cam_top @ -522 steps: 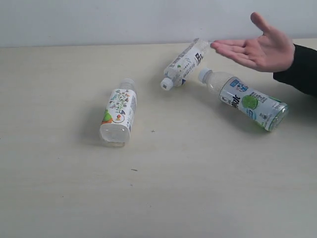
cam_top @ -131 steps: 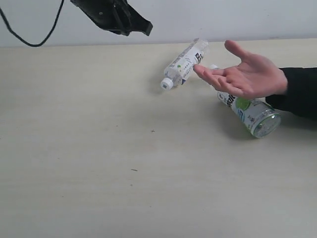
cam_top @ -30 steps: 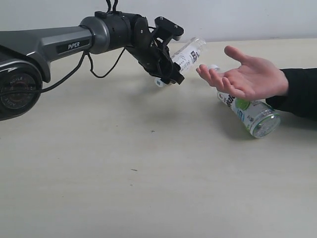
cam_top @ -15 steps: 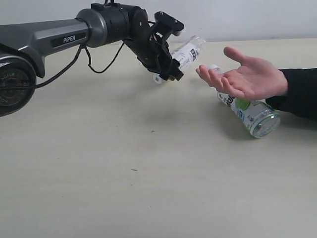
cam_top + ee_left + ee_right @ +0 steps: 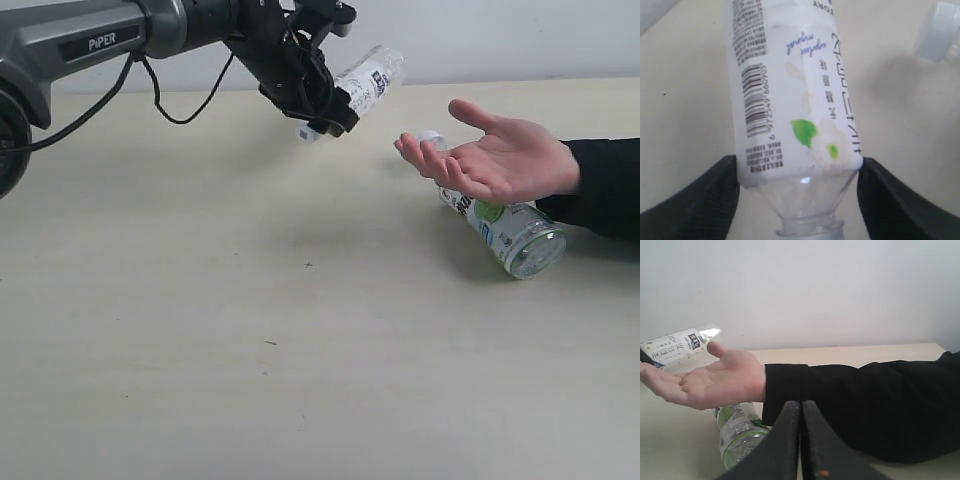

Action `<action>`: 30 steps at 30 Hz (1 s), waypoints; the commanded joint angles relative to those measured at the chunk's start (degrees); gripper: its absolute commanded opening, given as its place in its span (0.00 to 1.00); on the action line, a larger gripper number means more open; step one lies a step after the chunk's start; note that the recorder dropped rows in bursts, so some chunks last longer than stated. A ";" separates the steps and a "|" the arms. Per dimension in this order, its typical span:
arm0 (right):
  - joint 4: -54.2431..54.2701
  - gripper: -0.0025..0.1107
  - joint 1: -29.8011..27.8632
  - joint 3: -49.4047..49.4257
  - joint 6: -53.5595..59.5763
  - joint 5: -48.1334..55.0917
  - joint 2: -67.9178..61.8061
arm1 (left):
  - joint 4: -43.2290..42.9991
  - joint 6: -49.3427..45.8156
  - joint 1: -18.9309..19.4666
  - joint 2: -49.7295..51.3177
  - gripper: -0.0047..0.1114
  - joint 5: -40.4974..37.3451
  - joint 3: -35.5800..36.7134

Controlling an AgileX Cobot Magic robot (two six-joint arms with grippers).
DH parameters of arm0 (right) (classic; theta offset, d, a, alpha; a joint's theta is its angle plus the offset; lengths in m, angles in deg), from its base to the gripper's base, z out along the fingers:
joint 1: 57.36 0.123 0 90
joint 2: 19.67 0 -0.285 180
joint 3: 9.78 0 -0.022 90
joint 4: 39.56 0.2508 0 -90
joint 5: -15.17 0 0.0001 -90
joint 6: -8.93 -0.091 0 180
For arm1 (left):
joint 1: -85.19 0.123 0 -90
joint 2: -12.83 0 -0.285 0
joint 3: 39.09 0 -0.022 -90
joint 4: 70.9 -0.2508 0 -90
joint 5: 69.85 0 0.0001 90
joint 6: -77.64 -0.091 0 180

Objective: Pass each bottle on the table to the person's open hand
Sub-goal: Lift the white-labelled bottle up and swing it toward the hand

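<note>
Left wrist view puts me right up against the clear plastic bottle with a white-and-black label (image 5: 795,100). I can see straight through its neck and no liquid shows, so I would judge it empty: very light, with a thin wall that dents under a hard squeeze and a glossy label that could slide. The shoulder, where the label ends and the body narrows to the neck, looks the stiffest place to take it, and that is where it is taken. The left tool (image 5: 322,108) stands fairly wide, its 2 dark fingers (image 5: 690,200) pressed on either side of that shoulder, so it holds the bottle and nothing else.

From the exterior view, the bottle hangs clear of the pale wood-grain bench (image 5: 300,350), over the far side, cap end tipped down to the left and base up to the right. The person's open hand (image 5: 500,160) waits palm-up to its right, apart from it. Under that hand 1 more clear bottle with a white-blue label and green fruit (image 5: 500,225) lies on its side on the bench.

The right tool (image 5: 800,440) is closed finger to finger, empty, near the person's sleeve.
</note>
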 commanded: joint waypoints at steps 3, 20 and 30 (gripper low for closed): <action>-0.23 0.03 -0.27 0.26 -0.02 -0.22 0.36 | 0.61 1.35 0.66 -3.89 0.04 -2.83 0.54; -0.23 0.03 -0.27 0.26 -0.02 -0.22 0.36 | 8.41 2.20 0.75 -23.79 0.04 30.96 40.64; -0.23 0.03 -0.27 0.26 -0.02 -0.22 0.36 | 12.97 1.20 -2.29 -31.77 0.04 38.47 51.43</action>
